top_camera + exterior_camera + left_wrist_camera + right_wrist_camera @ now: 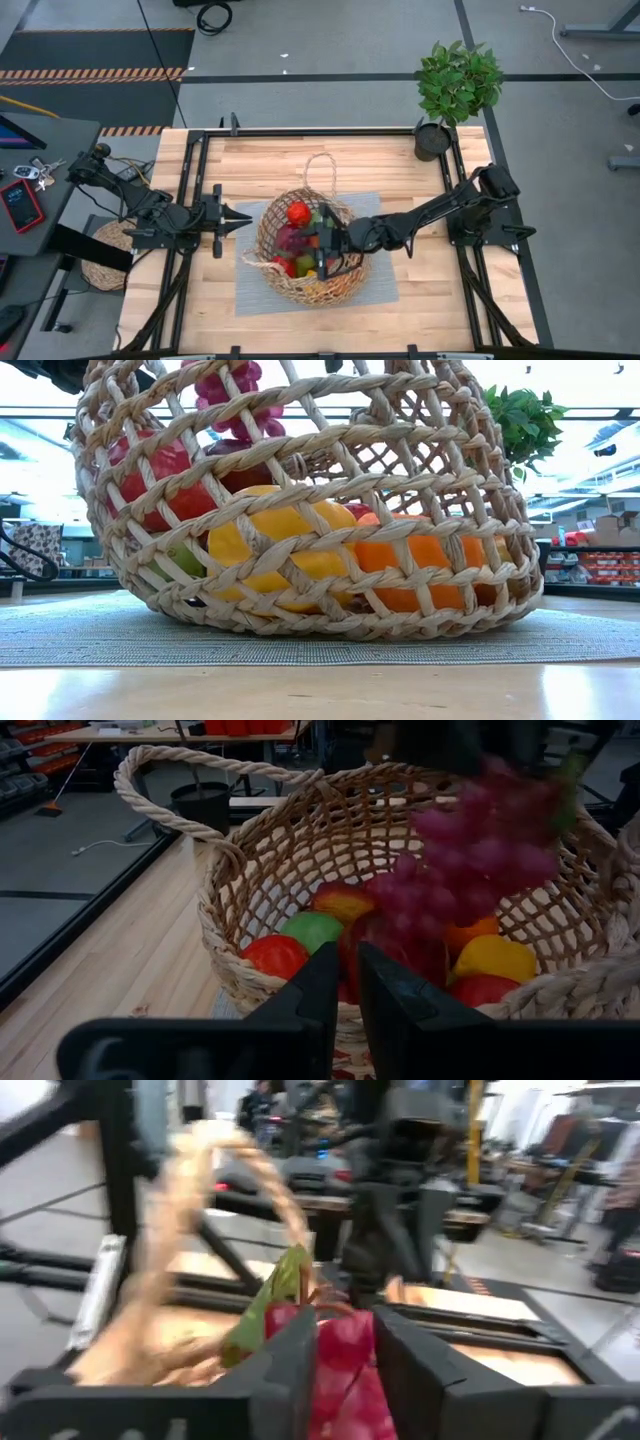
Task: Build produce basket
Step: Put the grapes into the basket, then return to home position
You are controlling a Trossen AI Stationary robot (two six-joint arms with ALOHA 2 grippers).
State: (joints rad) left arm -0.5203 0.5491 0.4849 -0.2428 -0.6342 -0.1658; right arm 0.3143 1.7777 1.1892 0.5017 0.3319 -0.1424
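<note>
High view: right gripper (327,243) reaches over round tan wicker basket (345,288), clamped on purple grape bunch (470,870); left gripper (247,220) pinched together beside basket, above the table (385,285).

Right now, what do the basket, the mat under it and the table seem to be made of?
Basket: tan wicker or twisted rope, matte, in an open weave.
Mat: grey woven cloth or mesh, with a fine grid texture; the exact fibre is unclear.
Table: pale wood, showing plank seams and grain.
</note>
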